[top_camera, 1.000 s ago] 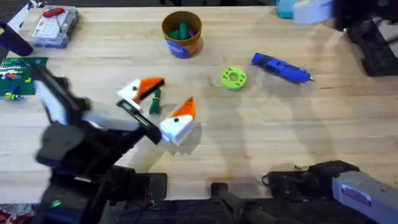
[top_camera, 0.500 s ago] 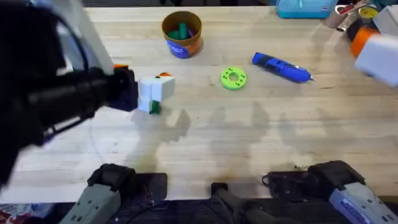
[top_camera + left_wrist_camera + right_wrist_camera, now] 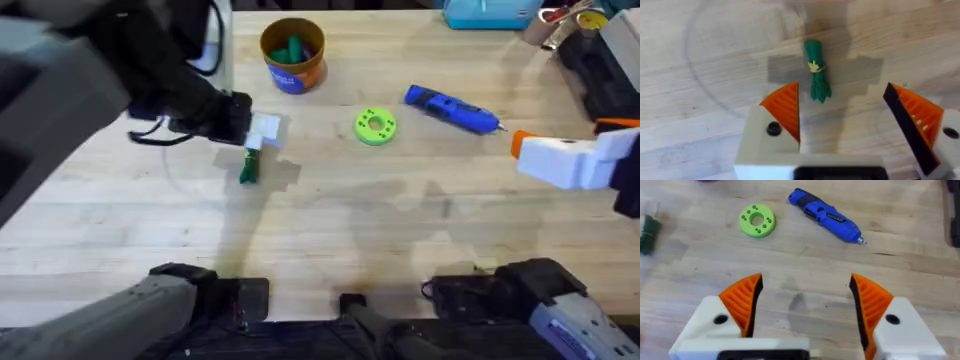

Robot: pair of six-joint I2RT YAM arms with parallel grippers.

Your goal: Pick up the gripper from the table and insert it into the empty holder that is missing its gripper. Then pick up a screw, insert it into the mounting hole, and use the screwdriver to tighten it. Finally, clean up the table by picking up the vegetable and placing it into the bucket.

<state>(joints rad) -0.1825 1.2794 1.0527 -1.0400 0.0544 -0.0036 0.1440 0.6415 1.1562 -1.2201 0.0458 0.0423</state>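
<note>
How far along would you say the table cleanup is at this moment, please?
One green piece already stands in the bucket. In hand: the open left gripper hovers over the green vegetable, which lies on the table. Left: grasping it and dropping it in. The right gripper is open and empty.

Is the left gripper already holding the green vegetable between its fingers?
No: in the left wrist view the vegetable lies on the table beyond the open left gripper, untouched.
</note>
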